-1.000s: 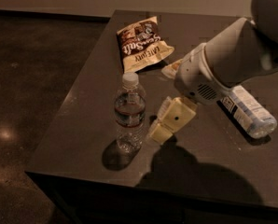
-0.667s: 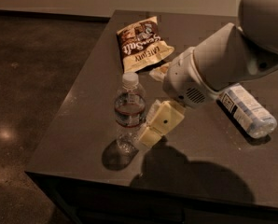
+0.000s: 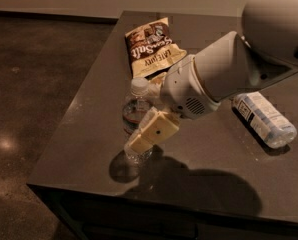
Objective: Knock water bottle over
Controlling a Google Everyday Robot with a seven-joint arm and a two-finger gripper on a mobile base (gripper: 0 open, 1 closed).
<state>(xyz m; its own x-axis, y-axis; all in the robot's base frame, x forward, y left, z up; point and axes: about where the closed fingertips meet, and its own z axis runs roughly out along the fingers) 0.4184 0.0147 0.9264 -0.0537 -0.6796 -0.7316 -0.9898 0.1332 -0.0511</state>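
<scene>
The water bottle (image 3: 133, 113) stands upright near the left front part of the dark tabletop (image 3: 84, 139), white cap on top and a narrow reddish band around its middle. Its clear, ribbed base rests on the surface, with a round dark shadow just beside it toward the front left.

The tool (image 3: 141, 140) is right at the bottle. Its cream part slants down from upper right to lower left across the front of the bottle's lower half and hides part of it. It appears to touch the bottle's right side, though the exact point of contact is hidden. The tool is still apart, though whether it is closing I cannot tell; only one cream piece shows clearly, and nothing shows it clamped on the bottle.

Behind the tool, the thick white arm (image 3: 229, 74) reaches in from the upper right corner, its rounded wrist housing just right of the bottle's cap. The arm casts a wide shadow on the tabletop toward the front edge.

A snack bag (image 3: 150, 46) lies flat behind the bottle, nearer the far edge, with its lower end partly covered by the wrist. A second bottle (image 3: 264, 118), with a white and blue label, lies on its side at the right, well apart from the upright one.

Left of the tabletop is a dark, glossy floor (image 3: 34, 84).
</scene>
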